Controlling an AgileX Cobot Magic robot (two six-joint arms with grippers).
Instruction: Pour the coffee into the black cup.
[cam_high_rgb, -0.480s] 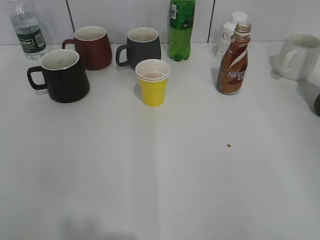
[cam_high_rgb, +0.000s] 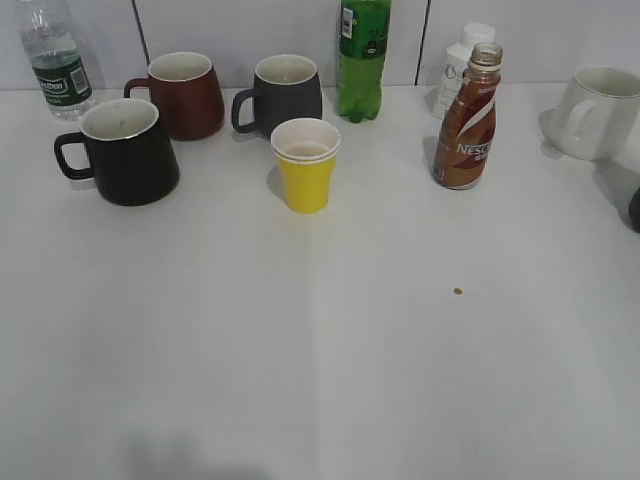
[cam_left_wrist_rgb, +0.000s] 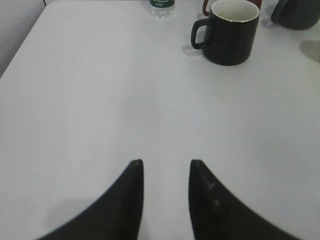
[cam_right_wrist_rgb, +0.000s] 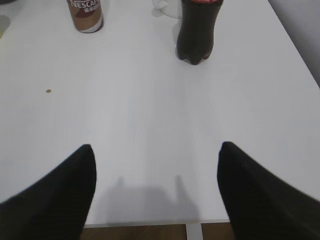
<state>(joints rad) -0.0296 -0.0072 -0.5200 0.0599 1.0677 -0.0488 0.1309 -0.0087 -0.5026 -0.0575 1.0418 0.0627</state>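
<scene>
A brown Nescafe coffee bottle (cam_high_rgb: 467, 120) stands uncapped at the back right of the white table; its base shows in the right wrist view (cam_right_wrist_rgb: 85, 15). The black cup (cam_high_rgb: 125, 152) stands at the back left, handle to the left, and shows in the left wrist view (cam_left_wrist_rgb: 229, 31). My left gripper (cam_left_wrist_rgb: 166, 165) is open and empty over bare table, well short of the cup. My right gripper (cam_right_wrist_rgb: 156, 150) is wide open and empty near the table's front edge. Neither gripper shows in the exterior view.
A red-brown mug (cam_high_rgb: 186, 94), a grey mug (cam_high_rgb: 283, 94), a yellow paper cup (cam_high_rgb: 305, 164), a green bottle (cam_high_rgb: 362, 58), a water bottle (cam_high_rgb: 56, 60), a white bottle (cam_high_rgb: 458, 60) and a white mug (cam_high_rgb: 597, 111) stand along the back. A dark cola bottle (cam_right_wrist_rgb: 197, 30) stands at right. A small crumb (cam_high_rgb: 458, 292).
</scene>
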